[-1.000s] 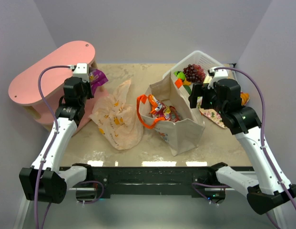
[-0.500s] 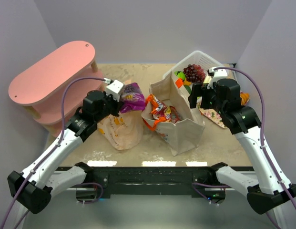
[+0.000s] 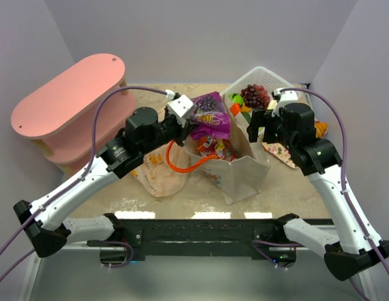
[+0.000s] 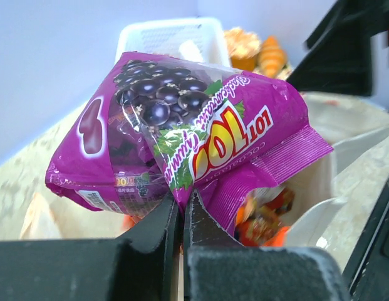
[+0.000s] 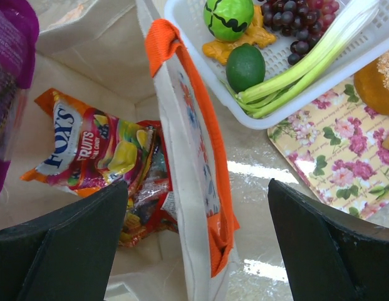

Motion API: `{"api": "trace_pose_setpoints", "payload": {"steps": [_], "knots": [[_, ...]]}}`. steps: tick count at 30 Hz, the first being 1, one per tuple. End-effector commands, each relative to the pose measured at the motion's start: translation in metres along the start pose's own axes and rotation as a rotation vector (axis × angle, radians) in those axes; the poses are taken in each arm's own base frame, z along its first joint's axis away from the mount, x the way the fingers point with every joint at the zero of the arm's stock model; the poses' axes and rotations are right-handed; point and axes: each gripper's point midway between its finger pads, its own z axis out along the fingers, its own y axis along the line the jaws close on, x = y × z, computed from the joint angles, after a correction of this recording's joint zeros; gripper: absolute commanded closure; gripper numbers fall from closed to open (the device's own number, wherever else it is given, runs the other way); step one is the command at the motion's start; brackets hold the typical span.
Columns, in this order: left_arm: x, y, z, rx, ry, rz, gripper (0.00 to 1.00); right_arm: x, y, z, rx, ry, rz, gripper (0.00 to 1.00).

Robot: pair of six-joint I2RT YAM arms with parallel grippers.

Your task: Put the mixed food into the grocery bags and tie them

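Observation:
My left gripper [image 3: 189, 120] is shut on a shiny purple snack packet [image 3: 210, 115], which also shows in the left wrist view [image 4: 181, 135], and holds it over the open beige canvas tote [image 3: 239, 174]. Red and orange packets [image 3: 213, 147] lie inside the tote; they also show in the right wrist view [image 5: 94, 150]. My right gripper [image 3: 260, 128] is open, its fingers straddling the tote's right wall and orange handle [image 5: 200, 125]. The peach plastic bag [image 3: 158, 169] lies crumpled left of the tote. Dark grapes [image 3: 255, 95], a green round vegetable [image 5: 228, 17] and a leek [image 5: 307, 63] lie in the white basket [image 3: 269, 78].
A pink two-tier stand [image 3: 62, 100] stands at the back left. A floral mat [image 5: 332, 150] lies right of the tote under the basket's edge, with golden bread [image 5: 379, 78] on it. Grey walls close in the back and sides.
My left arm has swung right from the pink stand, carrying the purple packet across the peach bag to above the tote. The right arm has not moved.

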Motion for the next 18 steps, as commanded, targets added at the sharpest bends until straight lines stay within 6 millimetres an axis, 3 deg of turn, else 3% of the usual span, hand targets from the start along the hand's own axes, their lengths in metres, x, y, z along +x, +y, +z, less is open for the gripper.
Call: {"api": "trace_pose_setpoints", "payload": {"steps": [1,3,6,9,12,13,16,18], "knots": [[-0.07,-0.027,0.019,0.098,-0.204,0.038,1.0,-0.005,-0.004,0.004,0.022,-0.021,0.006,0.04],[-0.06,-0.041,0.03,0.145,-0.172,0.039,1.0,-0.003,-0.003,0.005,0.017,-0.016,0.004,0.04],[-0.029,-0.06,0.048,0.204,-0.075,0.038,1.0,-0.002,-0.004,0.006,0.026,-0.011,-0.002,0.04],[-0.001,-0.059,0.056,0.18,0.019,0.042,1.0,-0.001,-0.007,0.005,0.037,-0.009,-0.005,0.03],[0.003,-0.048,0.051,0.12,0.045,0.051,0.56,0.0,-0.007,0.005,0.039,-0.005,-0.004,0.03],[-0.004,-0.044,0.044,0.103,0.031,0.052,0.35,0.0,-0.007,0.006,0.038,-0.003,-0.004,0.03],[-0.016,-0.026,0.025,0.015,0.006,0.051,0.07,0.001,-0.007,0.008,0.041,0.003,-0.008,0.03],[-0.013,-0.013,0.016,-0.058,0.022,0.047,0.02,0.001,-0.007,0.01,0.041,0.003,-0.007,0.03]]}}
